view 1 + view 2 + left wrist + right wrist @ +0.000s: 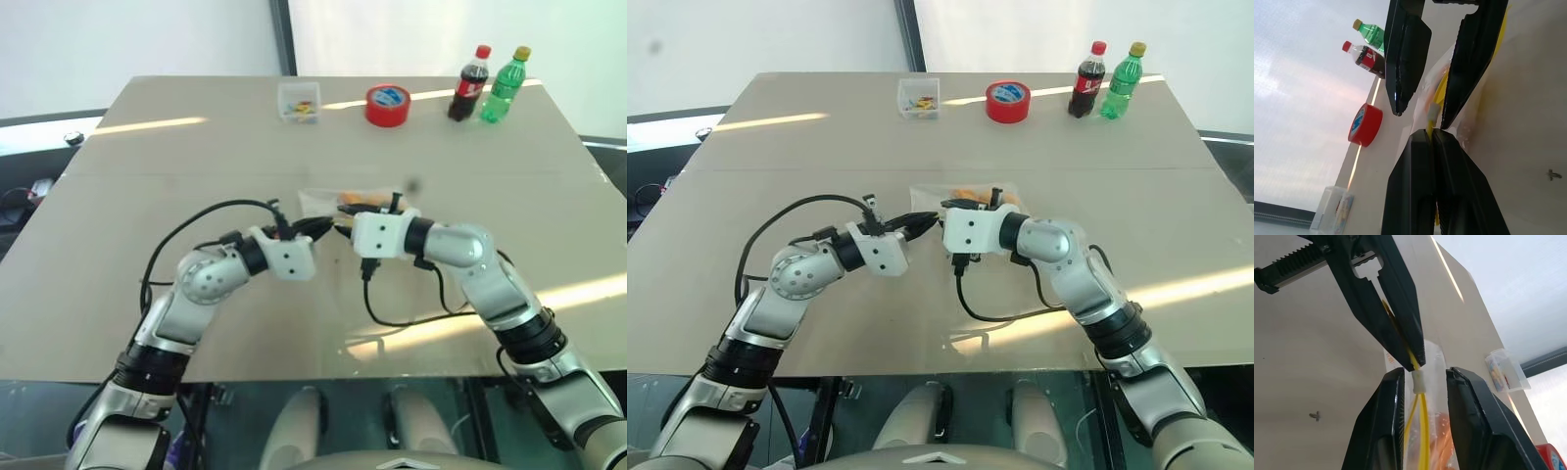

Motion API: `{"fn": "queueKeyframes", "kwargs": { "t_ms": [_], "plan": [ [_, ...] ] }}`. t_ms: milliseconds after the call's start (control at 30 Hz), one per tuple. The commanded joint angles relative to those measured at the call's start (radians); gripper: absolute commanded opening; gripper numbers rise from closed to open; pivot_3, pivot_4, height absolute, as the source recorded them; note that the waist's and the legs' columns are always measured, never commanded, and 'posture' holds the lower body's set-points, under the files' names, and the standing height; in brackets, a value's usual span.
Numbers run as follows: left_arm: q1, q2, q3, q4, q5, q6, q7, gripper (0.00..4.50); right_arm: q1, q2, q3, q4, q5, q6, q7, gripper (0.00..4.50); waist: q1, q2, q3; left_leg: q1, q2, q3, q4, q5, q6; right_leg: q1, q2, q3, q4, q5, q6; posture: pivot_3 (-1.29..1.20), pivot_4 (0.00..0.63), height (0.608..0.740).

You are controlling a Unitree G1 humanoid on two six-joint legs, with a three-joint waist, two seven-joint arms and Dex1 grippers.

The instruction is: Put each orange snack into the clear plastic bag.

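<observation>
The clear plastic bag (pixel 319 201) is held up at mid-table between both grippers. Orange snack (pixel 1442 432) colour shows through its film; I cannot tell how many pieces are inside. My left gripper (pixel 1432 132) is shut on the bag's yellow strip (pixel 1423 431). My right gripper (pixel 1422 374) faces it tip to tip. Its fingers (pixel 1388 401) stand apart on either side of the small white slider (pixel 1419 381) on that strip, with a gap on each side. In the left eye view the two grippers meet at the bag's near edge (pixel 335 221).
A red tape roll (pixel 388 105), a small clear box of coloured bits (pixel 299 102), a cola bottle (pixel 471 83) and a green bottle (pixel 505 85) stand along the table's far edge. Black cables loop behind the left wrist and beneath the right.
</observation>
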Motion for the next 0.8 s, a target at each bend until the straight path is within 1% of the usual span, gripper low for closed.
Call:
{"fn": "queueKeyframes", "kwargs": {
  "t_ms": [33,167,267,300,600,800],
  "plan": [
    [-0.007,-0.003,0.02,-0.05,-0.02,0.003,0.016,0.0,-0.012,-0.002,-0.003,-0.017,-0.001,-0.017,0.001,1.38,0.0,0.0,0.0,0.0,0.0,0.0,0.0,0.0,0.0,0.0,0.0,0.0,0.0,0.0,0.0,0.0,0.15,0.74],
    [-0.004,-0.003,0.021,-0.055,-0.023,0.005,0.013,0.0,-0.013,0.0,-0.003,-0.016,-0.002,-0.015,0.001,1.38,0.0,0.0,0.0,0.0,0.0,0.0,0.0,0.0,0.0,0.0,0.0,0.0,0.0,0.0,0.0,0.0,0.15,0.74],
    [-0.003,-0.002,0.022,-0.056,-0.024,0.006,0.012,0.0,-0.014,0.001,-0.006,-0.018,-0.001,-0.012,0.001,0.23,0.0,0.0,0.0,0.0,0.0,0.0,0.0,0.0,0.0,0.0,0.0,0.0,0.0,0.0,0.0,0.0,0.15,0.74],
    [-0.003,-0.001,0.022,-0.056,-0.024,0.007,0.011,0.0,-0.015,0.001,-0.006,-0.018,-0.001,-0.012,0.0,0.04,0.0,0.0,0.0,0.0,0.0,0.0,0.0,0.0,0.0,0.0,0.0,0.0,0.0,0.0,0.0,0.0,0.15,0.74],
    [-0.001,-0.008,0.03,-0.047,-0.029,0.016,0.022,0.0,-0.006,-0.005,-0.012,-0.024,-0.004,-0.002,-0.003,0.04,0.0,0.0,0.0,0.0,0.0,0.0,0.0,0.0,0.0,0.0,0.0,0.0,0.0,0.0,0.0,0.0,0.15,0.74],
    [-0.011,-0.011,0.062,-0.023,-0.063,0.052,0.026,0.0,0.054,-0.072,-0.044,0.003,-0.033,0.017,-0.022,0.04,0.001,0.0,0.0,0.0,0.0,0.0,0.0,0.0,0.0,0.0,0.0,0.0,0.0,0.0,0.0,0.0,0.15,0.74]
  ]
}}
